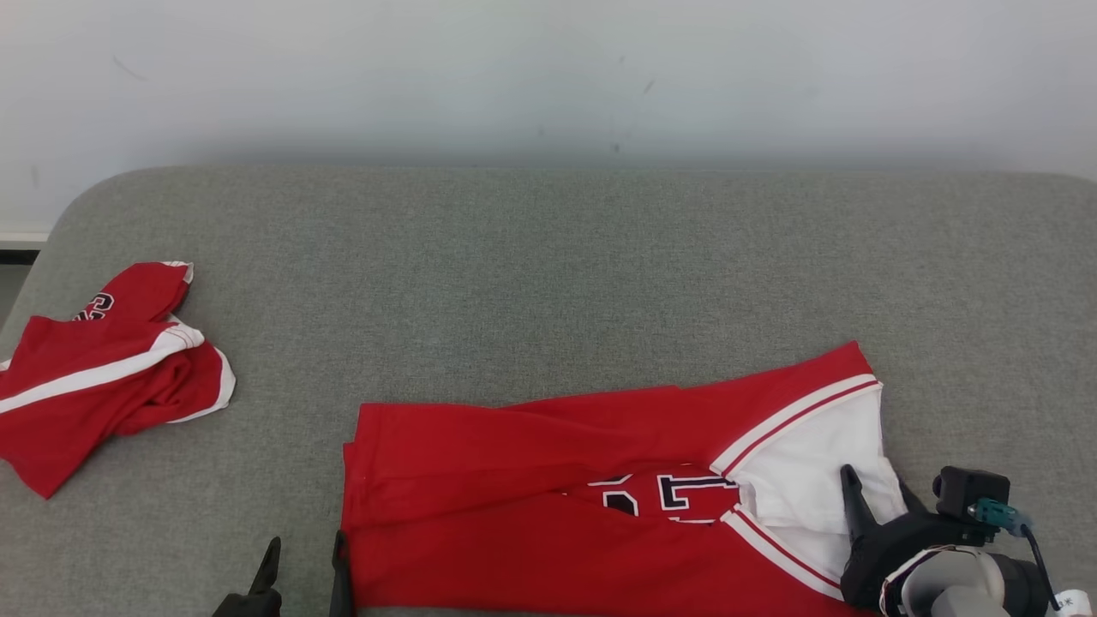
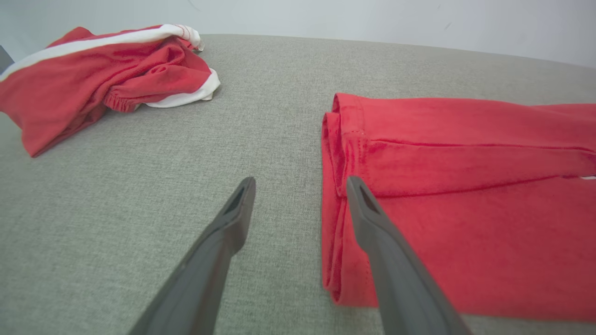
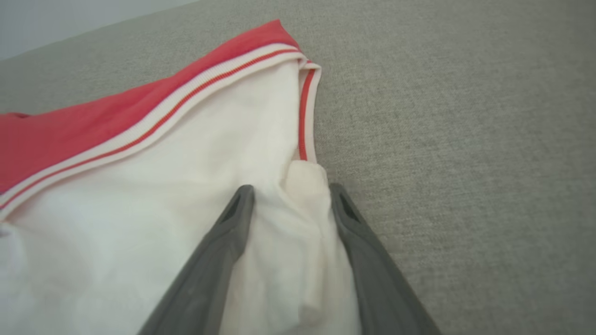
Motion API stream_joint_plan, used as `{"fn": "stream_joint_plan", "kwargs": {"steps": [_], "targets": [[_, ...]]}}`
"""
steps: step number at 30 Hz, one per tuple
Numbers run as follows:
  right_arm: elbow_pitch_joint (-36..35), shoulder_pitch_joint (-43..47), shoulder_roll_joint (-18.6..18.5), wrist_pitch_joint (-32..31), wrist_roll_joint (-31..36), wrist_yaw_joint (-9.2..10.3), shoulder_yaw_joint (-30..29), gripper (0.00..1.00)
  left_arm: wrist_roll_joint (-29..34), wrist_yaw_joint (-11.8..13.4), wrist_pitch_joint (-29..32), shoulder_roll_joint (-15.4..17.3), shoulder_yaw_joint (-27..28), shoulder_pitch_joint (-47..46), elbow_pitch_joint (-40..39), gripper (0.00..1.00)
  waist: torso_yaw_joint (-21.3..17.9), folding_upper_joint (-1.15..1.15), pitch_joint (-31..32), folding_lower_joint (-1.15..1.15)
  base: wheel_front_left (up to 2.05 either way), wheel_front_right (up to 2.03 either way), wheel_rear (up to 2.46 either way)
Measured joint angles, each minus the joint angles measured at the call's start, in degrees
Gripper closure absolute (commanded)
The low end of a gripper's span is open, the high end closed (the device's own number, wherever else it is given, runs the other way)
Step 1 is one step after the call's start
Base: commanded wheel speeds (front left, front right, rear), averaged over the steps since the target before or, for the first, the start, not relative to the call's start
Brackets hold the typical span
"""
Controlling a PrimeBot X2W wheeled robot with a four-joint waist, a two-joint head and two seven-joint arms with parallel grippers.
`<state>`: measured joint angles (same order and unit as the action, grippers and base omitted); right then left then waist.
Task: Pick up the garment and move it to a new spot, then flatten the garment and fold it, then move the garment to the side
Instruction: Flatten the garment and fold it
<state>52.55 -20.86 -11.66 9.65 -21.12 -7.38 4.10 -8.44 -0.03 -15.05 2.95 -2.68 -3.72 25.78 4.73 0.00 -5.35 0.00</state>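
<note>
Plainly, both grippers stand with jaws spread at either end of the folded red jersey [image 1: 531, 446].
It lies near the front edge of the grey padded surface [image 1: 548, 257]. The left gripper [image 2: 301, 179] is wide at the hem, holding nothing; the right gripper [image 3: 291, 188] straddles a ridge of white lining. A crumpled red garment [image 1: 103, 368] lies well apart.

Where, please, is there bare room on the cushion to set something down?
Bare: the back strip of cushion along the wall, and the gap between the crumpled garment and folded jersey. Crowded: the front edge, with the jersey, left gripper and right gripper.
</note>
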Motion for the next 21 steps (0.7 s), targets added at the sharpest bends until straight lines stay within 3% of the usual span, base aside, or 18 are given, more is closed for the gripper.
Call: {"fn": "stream_joint_plan", "kwargs": {"steps": [1,7,14,21], "targets": [[0.08,-0.09,-0.01,0.01,-0.47,0.0,0.63,1.0,-0.21,0.01,0.0,0.0,0.04,0.0,0.0,0.0,-0.04,0.0,-0.02,0.0,0.0,0.0,0.0],[1.09,-0.78,-0.99,1.79,-3.04,-0.21,2.04,1.0,-0.64,0.12,0.0,-0.02,-0.56,-0.04,0.02,0.0,-0.35,0.0,-0.27,0.0,0.0,0.0,0.0],[1.94,-2.06,-3.82,5.04,-1.93,-0.23,-3.11,1.0,-0.76,0.12,0.0,-0.02,-0.75,-0.46,0.21,0.0,-0.5,0.0,-0.15,0.01,0.0,0.0,0.0],[-5.79,-1.35,-3.07,5.34,0.62,-0.19,-5.35,1.0,-1.16,0.11,0.0,-0.03,-0.74,-0.11,0.73,0.0,-1.15,0.0,0.56,0.01,0.0,0.0,0.0]]}}
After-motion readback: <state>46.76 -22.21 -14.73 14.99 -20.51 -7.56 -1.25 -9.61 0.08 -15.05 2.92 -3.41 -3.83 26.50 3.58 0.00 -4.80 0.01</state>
